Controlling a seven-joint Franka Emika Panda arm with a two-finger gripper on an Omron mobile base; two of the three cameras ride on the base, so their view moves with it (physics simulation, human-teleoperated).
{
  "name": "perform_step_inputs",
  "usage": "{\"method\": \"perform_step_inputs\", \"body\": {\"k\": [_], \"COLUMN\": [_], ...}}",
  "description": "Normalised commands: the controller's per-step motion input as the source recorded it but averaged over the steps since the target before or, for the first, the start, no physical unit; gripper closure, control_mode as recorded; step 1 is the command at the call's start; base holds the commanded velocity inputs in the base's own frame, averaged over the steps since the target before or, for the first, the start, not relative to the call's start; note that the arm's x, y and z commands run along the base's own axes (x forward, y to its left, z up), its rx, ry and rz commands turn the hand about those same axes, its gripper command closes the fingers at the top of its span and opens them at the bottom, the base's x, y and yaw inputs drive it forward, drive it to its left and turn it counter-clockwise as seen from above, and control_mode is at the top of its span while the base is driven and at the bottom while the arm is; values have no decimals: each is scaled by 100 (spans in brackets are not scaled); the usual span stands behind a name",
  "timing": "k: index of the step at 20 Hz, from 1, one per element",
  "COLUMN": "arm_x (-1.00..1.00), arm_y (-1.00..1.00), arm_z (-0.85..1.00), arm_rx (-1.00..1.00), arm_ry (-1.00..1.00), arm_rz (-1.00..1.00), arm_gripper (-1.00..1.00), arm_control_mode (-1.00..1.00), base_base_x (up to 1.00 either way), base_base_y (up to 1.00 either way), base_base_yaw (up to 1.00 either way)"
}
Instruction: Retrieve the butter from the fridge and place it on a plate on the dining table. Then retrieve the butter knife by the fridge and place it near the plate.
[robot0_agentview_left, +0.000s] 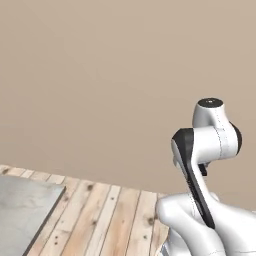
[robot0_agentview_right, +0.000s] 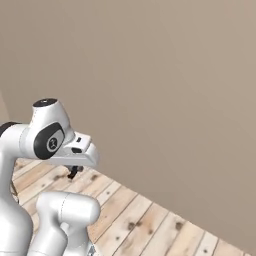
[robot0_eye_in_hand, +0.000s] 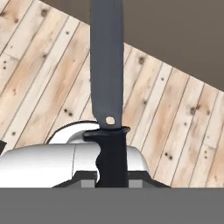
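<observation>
Fingers (robot0_eye_in_hand: 112, 183) clamped the butter knife (robot0_eye_in_hand: 107, 78) by its handle (blade running toward frame top, over floorboards).

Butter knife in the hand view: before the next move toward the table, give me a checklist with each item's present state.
1. Butter knife held at its black handle between the fingers: ok.
2. Knife sits straight, grey blade pointing away from the hand: ok.
3. Blade clear of the wooden floor beneath it: ok.
4. Arm folded close over the base, away from the beige wall: ok.
5. Plate and dining table located: cannot tell.
6. Butter already on the plate: cannot tell.
</observation>
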Motion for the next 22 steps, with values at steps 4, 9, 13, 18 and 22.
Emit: {"method": "perform_step_inputs", "body": {"k": [4,9,13,18,22], "arm_x": [0,0,0,0,0], "arm_y": [0,0,0,0,0], "arm_z": [0,0,0,0,0], "arm_rx": [0,0,0,0,0], "arm_ry": [0,0,0,0,0], "arm_rz": [0,0,0,0,0], "arm_gripper": [100,100,100,100,100], "arm_control_mode": [100,100,100,100,100], "base_base_x": [100,95,86,75,66], "base_base_y": [-23,-17,-24,-35,-76], "base_base_yaw": [71,81,81,79,65]}}
